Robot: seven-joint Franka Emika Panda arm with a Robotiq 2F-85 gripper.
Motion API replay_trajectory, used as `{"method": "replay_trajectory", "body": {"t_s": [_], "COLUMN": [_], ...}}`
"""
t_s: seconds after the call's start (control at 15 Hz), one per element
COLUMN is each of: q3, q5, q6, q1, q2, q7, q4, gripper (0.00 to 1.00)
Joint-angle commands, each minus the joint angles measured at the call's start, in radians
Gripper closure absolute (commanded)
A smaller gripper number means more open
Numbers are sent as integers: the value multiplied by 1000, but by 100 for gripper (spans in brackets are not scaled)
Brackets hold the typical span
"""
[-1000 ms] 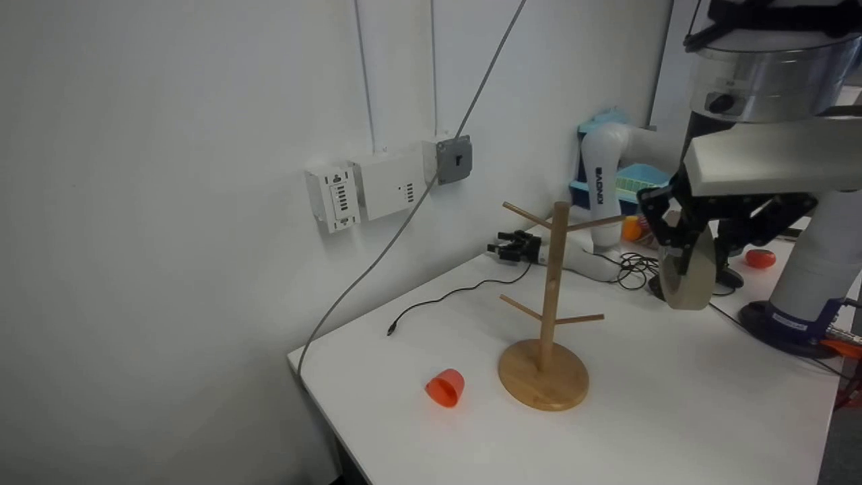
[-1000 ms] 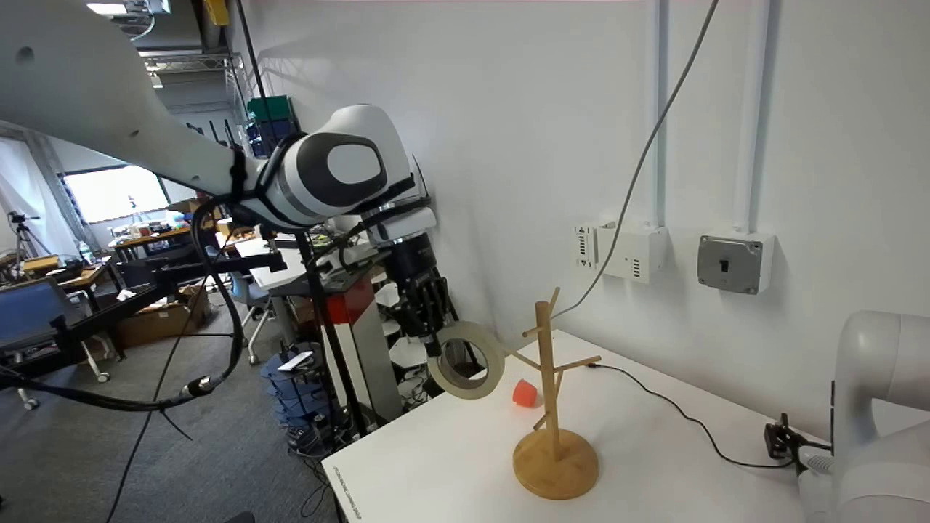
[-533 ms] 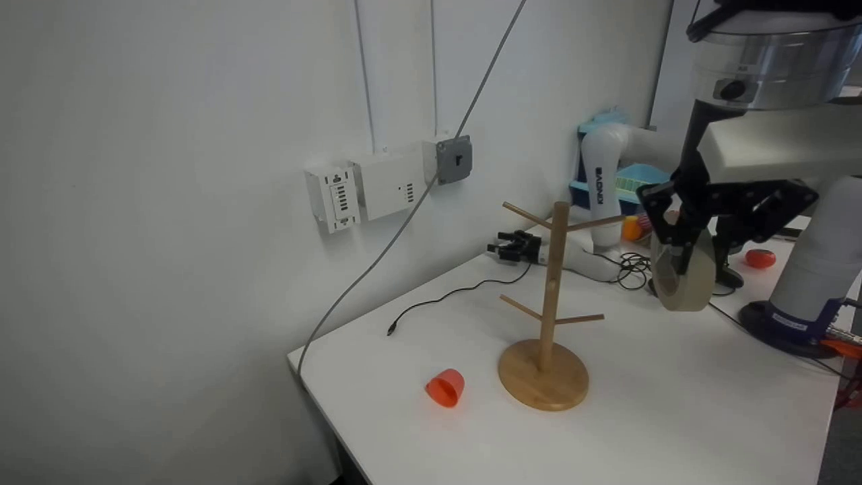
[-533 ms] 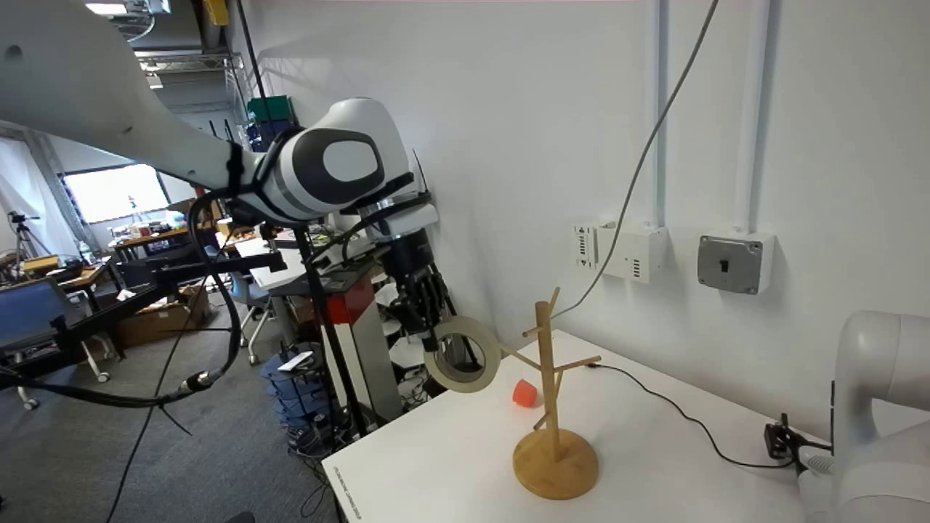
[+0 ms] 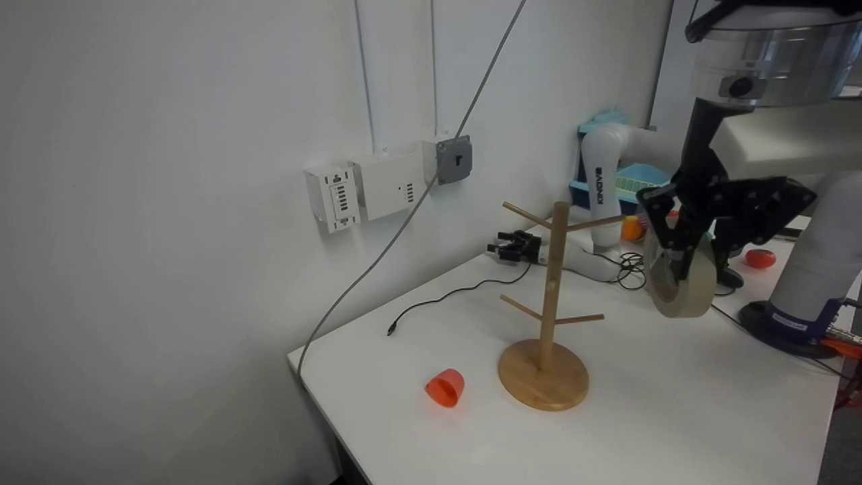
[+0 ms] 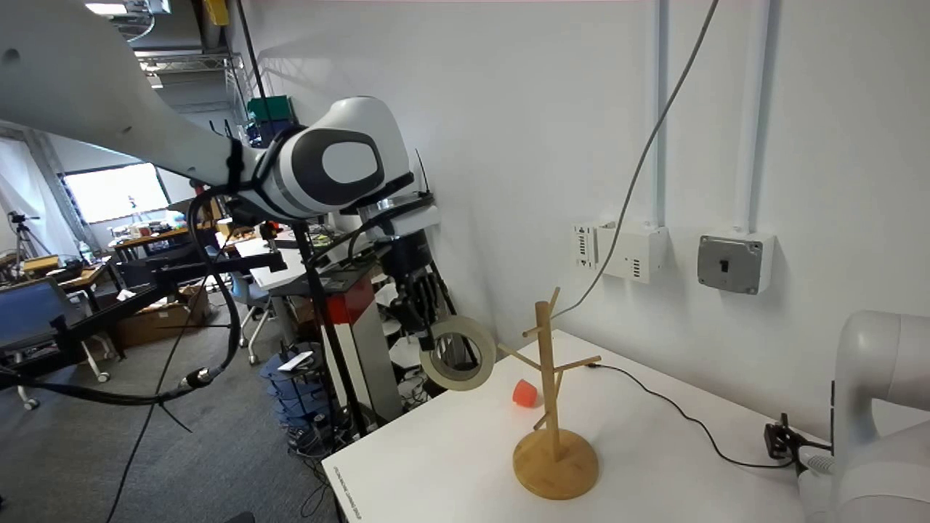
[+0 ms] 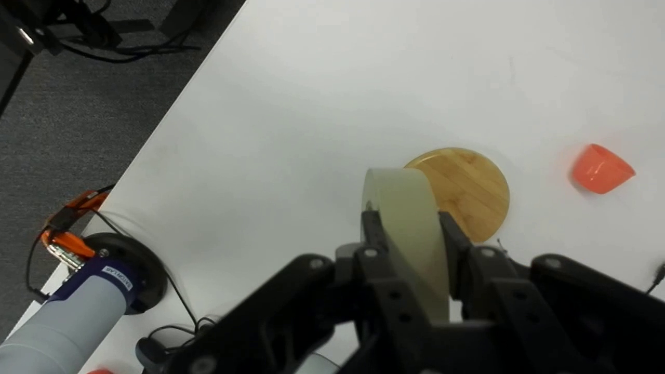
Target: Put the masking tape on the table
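Hand (image 7: 410,222) pinches masking tape (image 7: 414,249) across its width, ring on edge, hung above bench (image 7: 270,156); in an exterior view it's approx. 10–11 o'clock of wooden stand (image 6: 551,399). Set-down prob. next, so: in wrist-view terms steer twd 10 o'clock, away from stand base (image 7: 470,195) at 1–2, b/c pegs (image 6: 581,363) could snag ring. Lower slow till rim touches bench, tip roll flat if poss., then let go gently; released on edge it'd likely roll, esp. w/ a sideways nudge.
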Motion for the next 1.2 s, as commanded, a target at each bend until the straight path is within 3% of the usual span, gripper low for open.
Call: {"method": "replay_trajectory", "body": {"t_s": [0.0,0.27,0.33,1.13], "q3": [18,18,18,21], "q5": [2,2,2,-9], "q6": [-1,-1,-1,-55], "q1": [-19,-19,-19,-16], "q2": [0,0,0,14], "q7": [-2,-2,-2,22], "q4": [1,1,1,11], "gripper": [71,71,93,93]}}
